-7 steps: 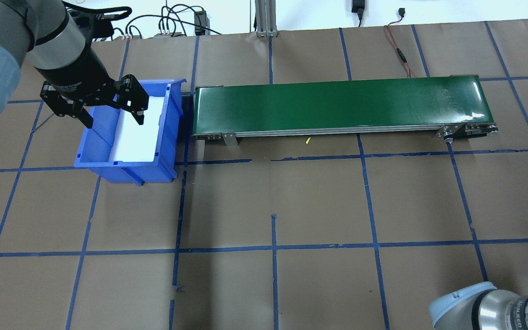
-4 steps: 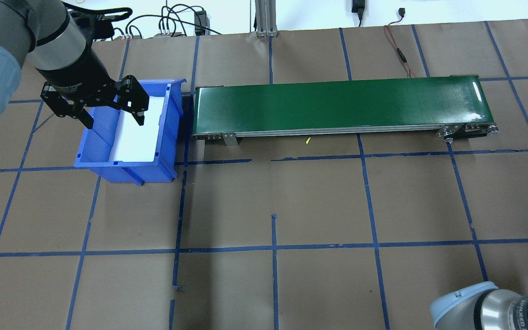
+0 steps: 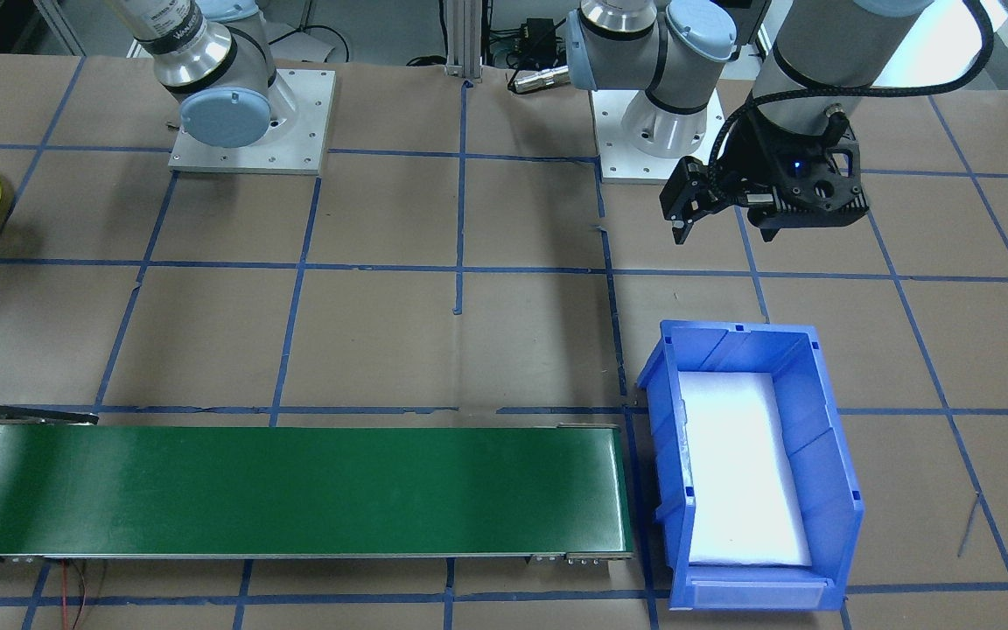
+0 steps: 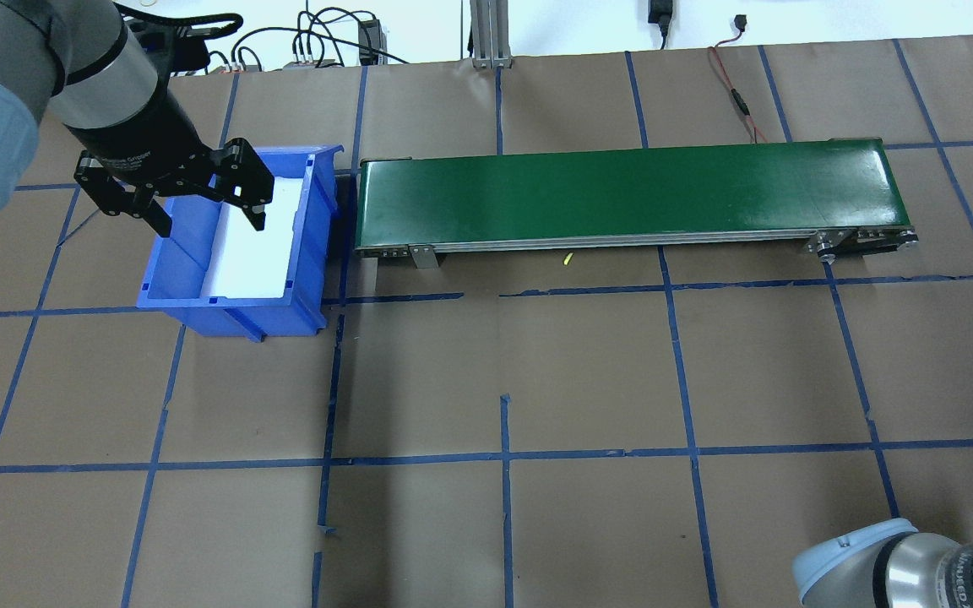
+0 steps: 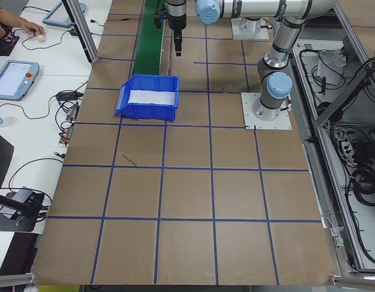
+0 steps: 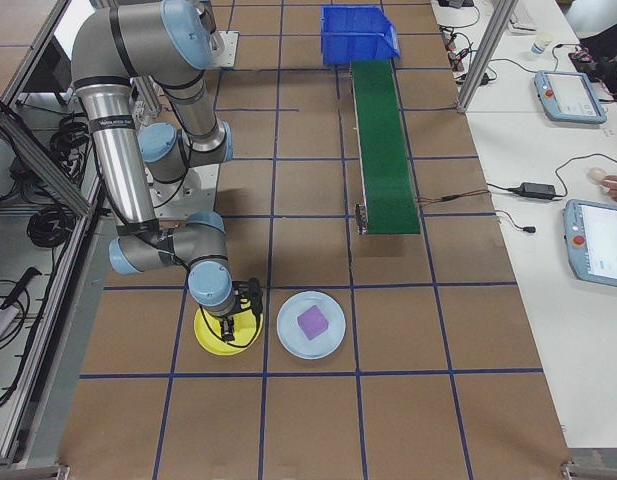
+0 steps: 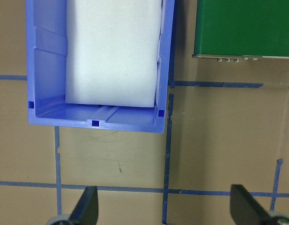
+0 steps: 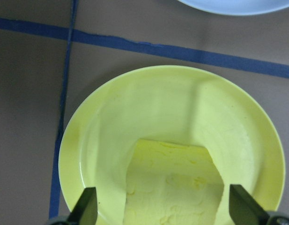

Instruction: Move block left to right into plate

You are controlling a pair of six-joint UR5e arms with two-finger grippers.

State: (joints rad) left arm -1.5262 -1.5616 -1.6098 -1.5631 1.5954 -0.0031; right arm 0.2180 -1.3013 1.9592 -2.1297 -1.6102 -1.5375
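The right wrist view showed the yellow block (image 8: pixel 174 185) lying flat in the yellow plate (image 8: pixel 111 122), square-on, no long axis to read; the overhead view missed both. The left tool (image 4: pixel 203 203) hung spread and empty over the blue bin (image 4: pixel 178 279), arm reaching out from the base. The right tool (image 8: pixel 163 213) pointed straight down over the plate, fingers (image 8: pixel 85 208) spread either side of the block.
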